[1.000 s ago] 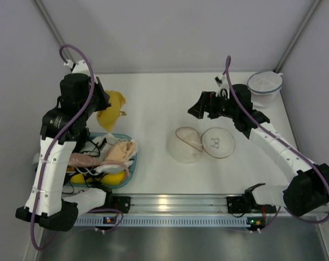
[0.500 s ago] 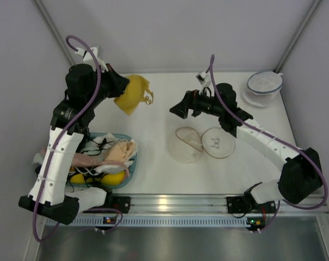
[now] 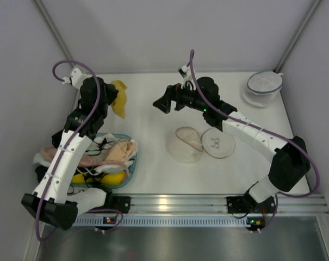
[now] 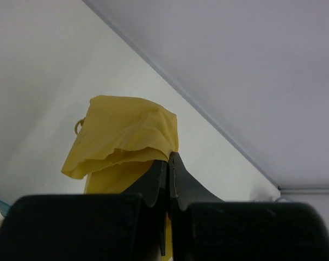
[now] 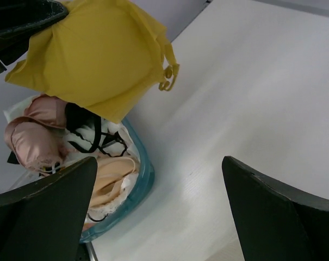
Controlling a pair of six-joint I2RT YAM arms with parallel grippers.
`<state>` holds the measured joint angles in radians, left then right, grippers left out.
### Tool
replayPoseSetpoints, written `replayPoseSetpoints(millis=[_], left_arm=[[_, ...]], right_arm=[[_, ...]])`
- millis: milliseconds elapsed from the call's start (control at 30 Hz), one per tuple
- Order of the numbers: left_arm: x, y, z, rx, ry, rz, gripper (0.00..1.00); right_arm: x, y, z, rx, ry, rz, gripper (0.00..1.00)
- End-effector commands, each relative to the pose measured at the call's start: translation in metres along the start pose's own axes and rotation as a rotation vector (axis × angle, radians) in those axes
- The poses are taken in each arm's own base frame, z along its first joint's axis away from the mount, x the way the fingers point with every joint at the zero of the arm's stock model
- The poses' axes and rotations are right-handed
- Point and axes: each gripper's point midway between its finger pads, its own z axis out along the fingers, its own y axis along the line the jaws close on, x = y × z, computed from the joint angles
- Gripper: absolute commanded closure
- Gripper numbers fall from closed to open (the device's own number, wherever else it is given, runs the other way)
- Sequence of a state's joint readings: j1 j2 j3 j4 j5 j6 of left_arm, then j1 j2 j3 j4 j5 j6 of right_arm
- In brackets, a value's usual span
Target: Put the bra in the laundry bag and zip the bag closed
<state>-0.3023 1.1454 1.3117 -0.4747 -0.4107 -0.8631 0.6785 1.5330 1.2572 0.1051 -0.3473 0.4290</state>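
Left claw point(image 4: 168, 159): clenched on a fold of the bra point(image 3: 118, 98), holding it off the bench point(image 3: 153, 174) at about ten o'clock. The cloth hangs free, I'd guess so a second grip can reach it.
Right claw point(image 3: 163, 104): spread wide, gripping nothing, near the bra at its three o'clock and facing it. It looks set to take the loose side.
Laundry bag point(image 3: 186, 145): open like a clamshell just right of the bench's middle, roughly four o'clock from the bra. The lid point(image 3: 218, 142) lies flopped beside the base, the zip is undone, and I see nothing inside.
Basket point(image 3: 135, 159): at eight o'clock, heaped with peach and pink garments.
Blue-rimmed bag point(image 3: 265, 87): at two o'clock, well apart.
Stage: bra lifted, not yet bagged.
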Motion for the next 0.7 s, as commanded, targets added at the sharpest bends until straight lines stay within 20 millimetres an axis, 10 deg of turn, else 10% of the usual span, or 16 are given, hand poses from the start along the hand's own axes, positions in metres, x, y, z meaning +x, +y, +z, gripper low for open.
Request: replayPoseSetpoints(millis=[0, 467, 667], left_arm=[[-0.053, -0.002, -0.015, -0.016, -0.235, -0.211, 1.0], [-0.046, 0.014, -0.004, -0.122, -0.233, -0.287, 1.0], [-0.057, 0.022, -0.021, -0.132, -0.273, -0.275, 1.0]], right_arm=[[-0.036, 0.04, 0.013, -0.022, -0.099, -0.142, 0.01], [-0.007, 0.129, 0.081, -0.092, -0.136, -0.266, 0.01], [-0.006, 0.131, 0.104, -0.067, -0.137, -0.173, 0.01]])
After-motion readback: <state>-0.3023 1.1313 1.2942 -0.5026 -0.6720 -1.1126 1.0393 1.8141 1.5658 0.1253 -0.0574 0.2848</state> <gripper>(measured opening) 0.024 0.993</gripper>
